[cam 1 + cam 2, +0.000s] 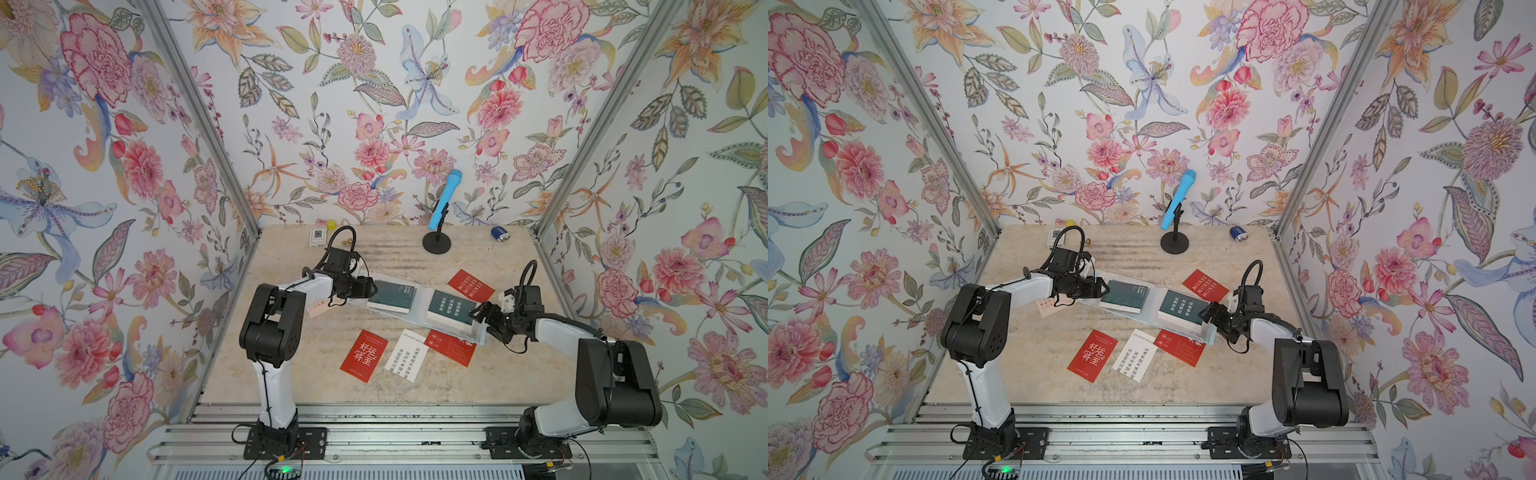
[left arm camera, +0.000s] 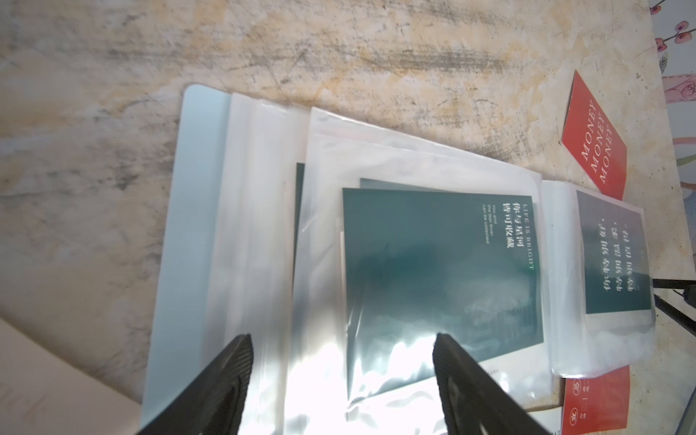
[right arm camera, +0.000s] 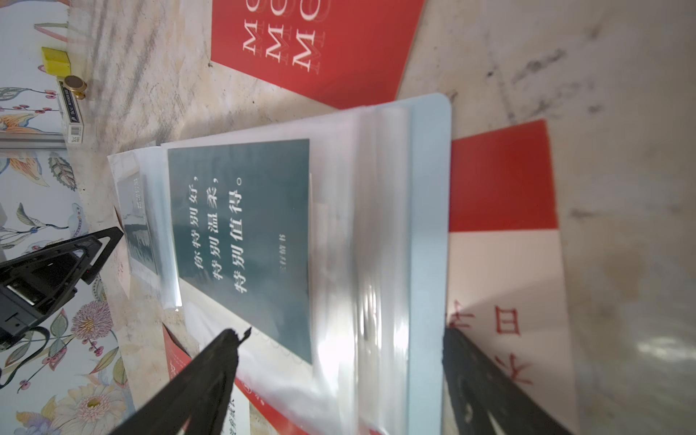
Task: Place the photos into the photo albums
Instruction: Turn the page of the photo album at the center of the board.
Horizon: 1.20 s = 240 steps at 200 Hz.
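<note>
Marble tabletop (image 1: 478,249): arms low over album (image 1: 422,297), L claw (image 1: 371,290), R claw (image 1: 478,316) both released.

Floral-papered walls (image 1: 374,104) around a mottled beige tabletop (image 1: 498,374)

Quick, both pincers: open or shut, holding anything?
Left pincer: open above the album, holding nothing.
Right pincer: open above the album, holding nothing.

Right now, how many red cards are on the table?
3. The MONEY card lies behind the album; the lettered red card lies in front, beside a white card; the third red card is partly under the album. Others may be hidden.
</note>
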Motion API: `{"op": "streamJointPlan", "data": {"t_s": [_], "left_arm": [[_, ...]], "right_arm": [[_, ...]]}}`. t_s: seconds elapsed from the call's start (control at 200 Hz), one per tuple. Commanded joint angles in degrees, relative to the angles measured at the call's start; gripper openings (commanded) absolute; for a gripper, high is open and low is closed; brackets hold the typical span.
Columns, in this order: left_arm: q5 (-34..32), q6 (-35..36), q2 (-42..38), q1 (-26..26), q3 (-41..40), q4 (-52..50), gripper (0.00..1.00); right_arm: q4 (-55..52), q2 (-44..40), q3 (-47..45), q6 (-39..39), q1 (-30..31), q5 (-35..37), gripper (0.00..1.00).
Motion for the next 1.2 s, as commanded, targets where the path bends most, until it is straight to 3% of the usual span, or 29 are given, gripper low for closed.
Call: {"op": "streamJointPlan", "data": {"t_s": [0.0, 0.18, 0.415, 0.726, 1.196], "left_arm": [[2.0, 0.1, 1.9, 0.0, -0.3, 1.2, 0.79], [4.7, -1.8, 2.2, -0.4, -1.9, 3.5, 0.79], [17.1, -9.3, 3.2, -1.7, -4.6, 11.5, 0.77], [25.7, -18.7, 2.2, -6.4, -4.5, 21.6, 0.77], [25.6, -23.7, 2.3, -13.9, 5.0, 22.7, 0.77]], "right_arm": [[0.9, 3.1, -0.1, 0.0, 0.6, 0.3, 0.87], [1.6, 5.0, 0.5, -0.6, 0.6, -0.2, 0.87], [2.3, 6.4, 1.4, -0.5, 0.6, -1.2, 0.87], [2.9, 7.6, 2.0, -0.6, 0.5, -2.8, 0.87], [3.4, 3.9, 0.6, 0.0, -2.5, -6.4, 0.87]]}}
